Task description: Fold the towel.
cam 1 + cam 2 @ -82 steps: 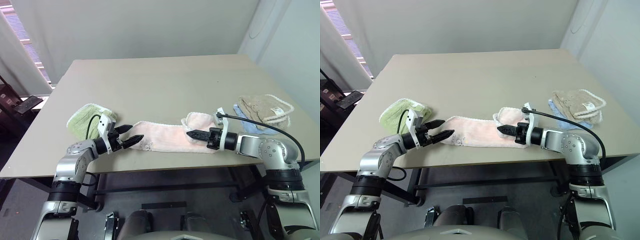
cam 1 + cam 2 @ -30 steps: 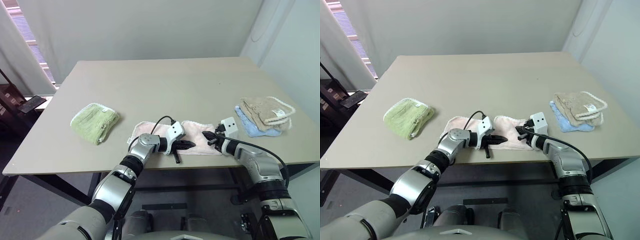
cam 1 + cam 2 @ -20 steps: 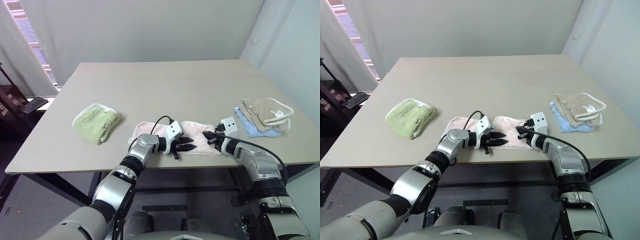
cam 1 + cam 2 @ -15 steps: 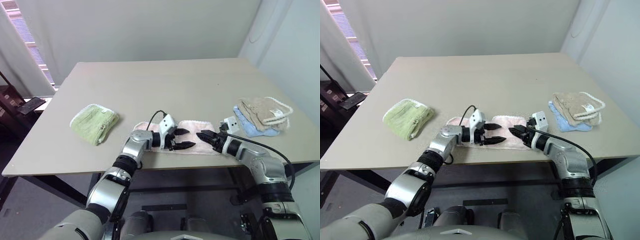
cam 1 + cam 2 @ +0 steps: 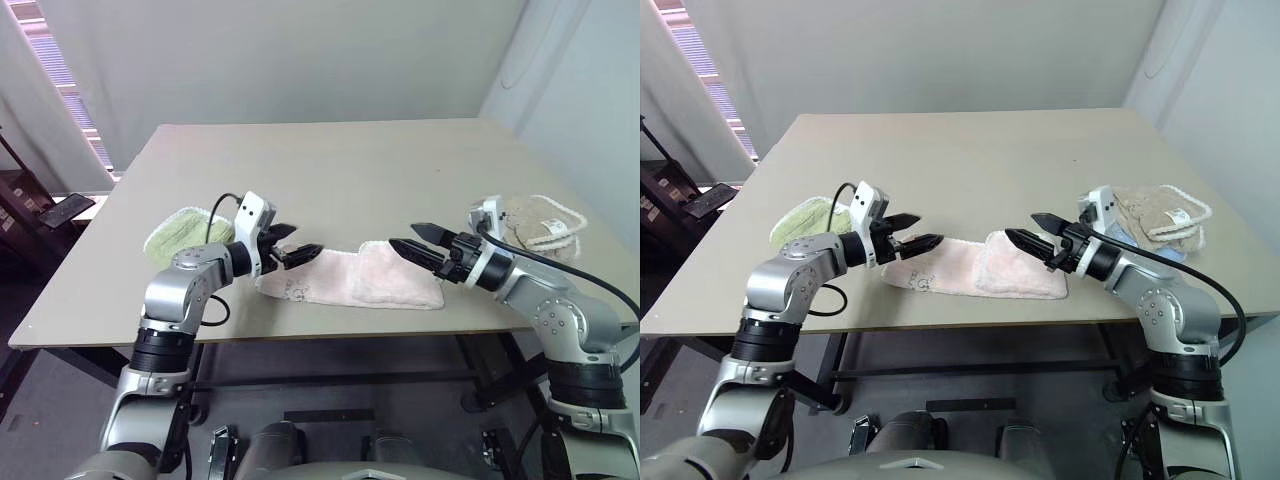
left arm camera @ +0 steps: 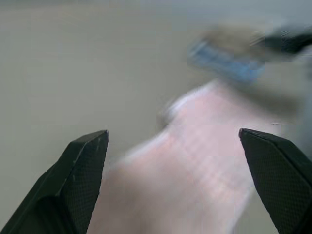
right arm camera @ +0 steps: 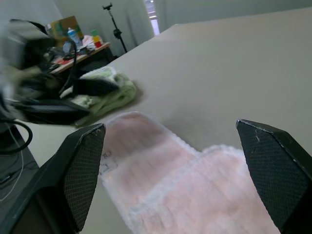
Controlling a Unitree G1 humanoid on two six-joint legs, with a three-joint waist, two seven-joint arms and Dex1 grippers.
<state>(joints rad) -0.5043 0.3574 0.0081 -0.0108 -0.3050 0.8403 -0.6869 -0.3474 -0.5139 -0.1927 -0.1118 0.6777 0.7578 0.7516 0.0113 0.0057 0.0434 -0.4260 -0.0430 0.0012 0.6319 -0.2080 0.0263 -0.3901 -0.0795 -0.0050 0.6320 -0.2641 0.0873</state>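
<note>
the towel, pale pink, lies near the front edge of the table, partly folded: its right end is doubled over into a thicker pad, while its left end is a single layer showing a small dark logo. the left gripper hovers just above the towel's left end, fingers spread apart and holding nothing. the right gripper hangs above the towel's right, doubled end, fingers likewise spread and empty. a green cloth sits just left of the towel, behind the left gripper's wrist; a beige towel on a blue cloth lies to the towel's right, partly hidden by the right arm.

judged step: a fold is laid down and released, with both grippers clear of the cloth. the shape is uneven, so the task seems unfinished. the next move likely calls for lowering onto the single-layer left end, pinching its edge, and carrying it over the doubled part so the edges line up.
</note>
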